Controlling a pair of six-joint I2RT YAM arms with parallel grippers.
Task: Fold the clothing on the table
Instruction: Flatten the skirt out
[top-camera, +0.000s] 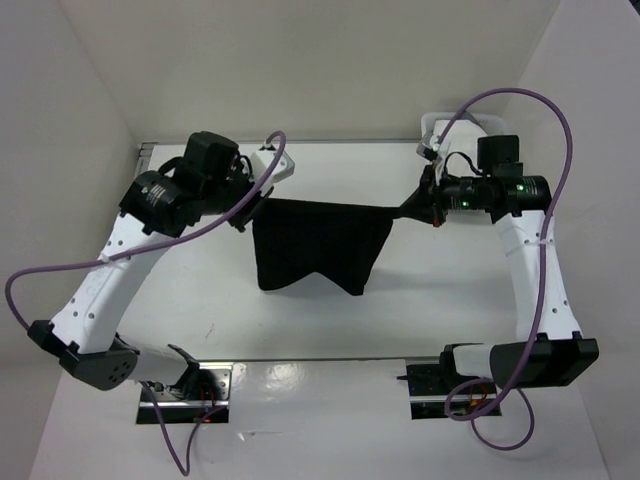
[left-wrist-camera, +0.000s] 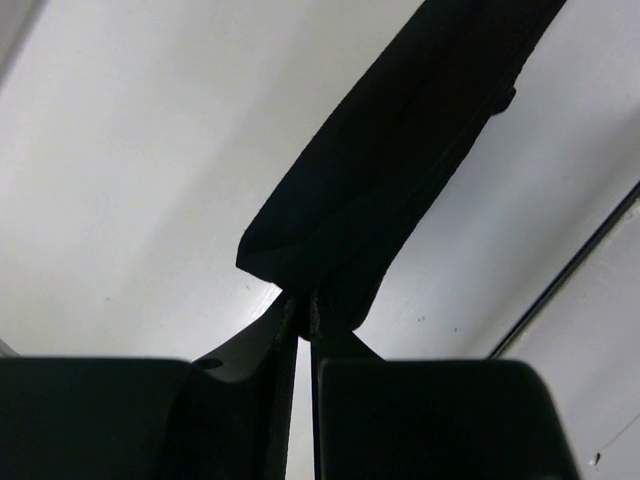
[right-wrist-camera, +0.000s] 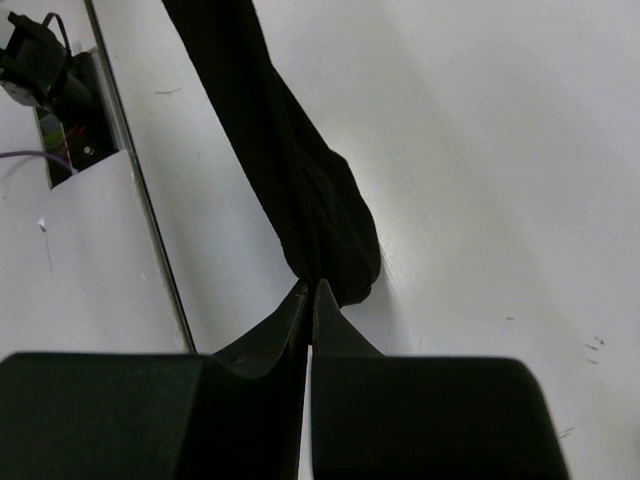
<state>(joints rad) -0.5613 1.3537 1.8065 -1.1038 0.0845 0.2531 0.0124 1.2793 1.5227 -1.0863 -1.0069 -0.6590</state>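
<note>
Nearest me, my left hand (left-wrist-camera: 303, 305) is pinched shut on one upper corner of the black garment (top-camera: 315, 245). My right hand (right-wrist-camera: 310, 290) is clamped tight on the opposite corner. I judge that I hold both corners so the top edge pulls into a straight line and the cloth hangs flat, ready to be laid down for a fold.

From each hand the fabric runs away in a bunched, taut band toward the other hand, above the bench (top-camera: 200, 300). The garment spans the gap between my two hands, over the middle of the bench and somewhat closer to its far edge than to its near edge. Its body sags toward the near edge in two uneven points. I cannot tell whether that lower hem touches the bench.
</note>
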